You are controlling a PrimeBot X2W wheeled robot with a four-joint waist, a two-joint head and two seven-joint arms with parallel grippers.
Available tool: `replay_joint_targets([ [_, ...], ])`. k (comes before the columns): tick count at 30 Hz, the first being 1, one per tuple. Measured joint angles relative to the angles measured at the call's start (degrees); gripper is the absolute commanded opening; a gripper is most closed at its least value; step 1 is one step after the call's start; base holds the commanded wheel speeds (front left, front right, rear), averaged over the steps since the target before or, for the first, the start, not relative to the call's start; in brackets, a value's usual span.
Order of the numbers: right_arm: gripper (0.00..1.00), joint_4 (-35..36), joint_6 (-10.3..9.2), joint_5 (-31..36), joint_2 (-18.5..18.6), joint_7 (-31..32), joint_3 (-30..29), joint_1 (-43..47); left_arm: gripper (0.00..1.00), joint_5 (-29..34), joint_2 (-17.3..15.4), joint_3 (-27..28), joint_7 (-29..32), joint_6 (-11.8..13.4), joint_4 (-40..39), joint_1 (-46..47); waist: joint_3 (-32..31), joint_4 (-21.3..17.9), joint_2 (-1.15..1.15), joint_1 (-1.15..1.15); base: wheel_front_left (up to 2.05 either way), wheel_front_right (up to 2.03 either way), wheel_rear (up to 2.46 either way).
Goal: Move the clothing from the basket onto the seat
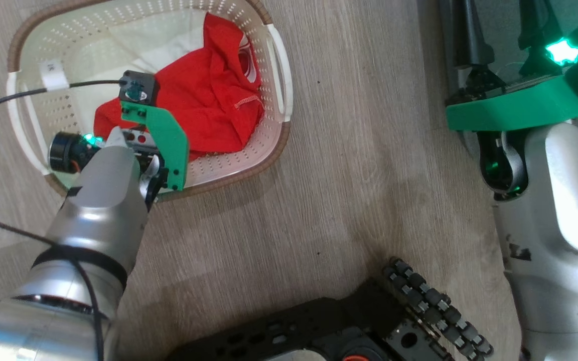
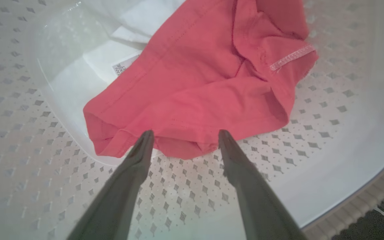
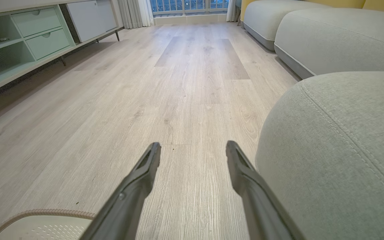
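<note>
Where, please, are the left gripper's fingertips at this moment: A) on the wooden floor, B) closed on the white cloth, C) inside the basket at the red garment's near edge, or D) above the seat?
C: the left wrist view shows the left gripper open inside the basket, its tips at the near hem of the red garment, gripping nothing.

Head view: high, steeply down on oval cream perforated plastic basket (image 1: 249, 150).
Left wrist view: close inside that basket, facing bright red fabric garment (image 2: 195, 83).
Right wrist view: low, level along pale wood-plank floor (image 3: 185, 83).
Shared: that basket, in all three views.
</note>
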State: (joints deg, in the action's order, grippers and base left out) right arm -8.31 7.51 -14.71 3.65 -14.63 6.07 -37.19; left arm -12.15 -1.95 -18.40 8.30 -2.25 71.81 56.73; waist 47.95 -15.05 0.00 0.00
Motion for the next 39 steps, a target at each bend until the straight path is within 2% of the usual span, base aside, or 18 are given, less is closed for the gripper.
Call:
replay_joint_targets([
  [4, 1.0, 0.78, 0.0, 0.0, -0.03, 0.0, 0.13, -0.01, 1.0, 0.21, -0.03, -3.47, 2.71, 2.52, 0.56, 1.47, 1.42, -0.09, 0.0, 0.0, 0.0, 0.0, 0.0],
  [10, 1.0, 2.07, 0.0, 0.02, -0.05, 0.0, 0.08, -0.49, 1.0, 1.87, -0.07, -6.39, 4.19, 4.81, 1.31, 4.38, 3.78, -0.39, 0.0, -0.01, 0.0, 0.0, 0.0],
  [16, 1.0, 3.47, 0.0, 0.01, -0.07, 0.0, 0.1, -1.04, 1.0, 4.66, -1.51, -9.39, 5.61, 6.0, 1.72, 6.58, 6.47, -0.84, 0.0, 0.0, 0.0, 0.0, 0.0],
  [26, 1.0, 4.56, 0.0, 0.7, -0.09, 0.0, -0.53, -0.79, 1.0, 6.62, -2.36, -12.82, 6.16, 6.5, 2.33, 7.25, 9.05, -0.04, 0.0, 0.0, 0.0, 0.0, 0.0],
  [35, 1.0, 5.45, 0.0, 0.69, -0.09, 0.0, -0.57, 0.2, 1.0, 8.18, -2.07, -15.73, 2.81, 6.46, 2.46, 8.25, 10.39, 0.47, 0.0, 0.0, 0.0, 0.0, 0.0],
  [39, 1.0, 5.53, 0.0, 0.69, -0.09, 0.0, -0.57, 0.64, 1.0, 8.8, -1.76, -17.26, -1.34, 5.7, 2.38, 8.39, 10.61, 0.31, 0.0, 0.0, 0.0, 0.0, 0.0],
])
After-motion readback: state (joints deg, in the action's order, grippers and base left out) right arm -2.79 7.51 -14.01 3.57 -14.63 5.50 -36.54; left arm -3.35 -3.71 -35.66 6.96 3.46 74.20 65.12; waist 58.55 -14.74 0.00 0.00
